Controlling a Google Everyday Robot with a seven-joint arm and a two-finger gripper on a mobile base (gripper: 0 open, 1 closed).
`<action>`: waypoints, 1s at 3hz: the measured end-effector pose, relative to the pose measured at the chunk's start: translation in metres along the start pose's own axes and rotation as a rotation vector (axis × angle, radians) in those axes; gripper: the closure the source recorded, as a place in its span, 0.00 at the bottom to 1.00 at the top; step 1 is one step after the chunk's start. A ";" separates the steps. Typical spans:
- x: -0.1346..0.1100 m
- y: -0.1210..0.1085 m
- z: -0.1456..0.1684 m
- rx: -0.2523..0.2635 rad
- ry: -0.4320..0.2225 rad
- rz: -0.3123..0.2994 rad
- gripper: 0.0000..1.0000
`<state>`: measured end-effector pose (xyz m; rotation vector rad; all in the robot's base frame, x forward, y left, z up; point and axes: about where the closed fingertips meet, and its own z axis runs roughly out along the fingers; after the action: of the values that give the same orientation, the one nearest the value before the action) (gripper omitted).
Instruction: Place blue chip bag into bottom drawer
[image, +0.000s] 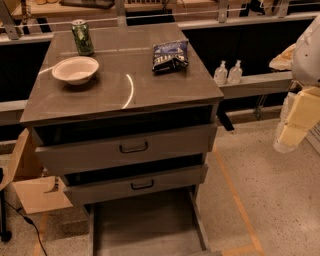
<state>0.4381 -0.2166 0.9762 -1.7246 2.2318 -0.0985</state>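
Observation:
The blue chip bag (170, 55), dark and glossy with white lettering, lies on the right rear part of the grey cabinet top (150, 85). The bottom drawer (145, 225) is pulled far out at floor level; its flat grey floor shows nothing in it. My gripper (292, 127), pale cream, hangs at the right edge of the view, beside and to the right of the cabinet above the height of its top. It is well apart from the bag and holds nothing that I can see.
A green can (82, 37) and a white bowl (75, 69) stand on the left of the cabinet top. The two upper drawers (134, 147) with black handles are pulled slightly out. Two small clear bottles (227, 72) stand on a ledge behind right. A cardboard box (30, 175) sits at left.

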 end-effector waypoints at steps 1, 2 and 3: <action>0.000 0.000 0.000 0.000 0.000 0.000 0.00; -0.006 -0.005 0.009 0.034 -0.041 0.067 0.00; -0.017 -0.014 0.066 0.033 -0.108 0.247 0.00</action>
<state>0.4743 -0.1948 0.9203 -1.3895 2.3274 0.0148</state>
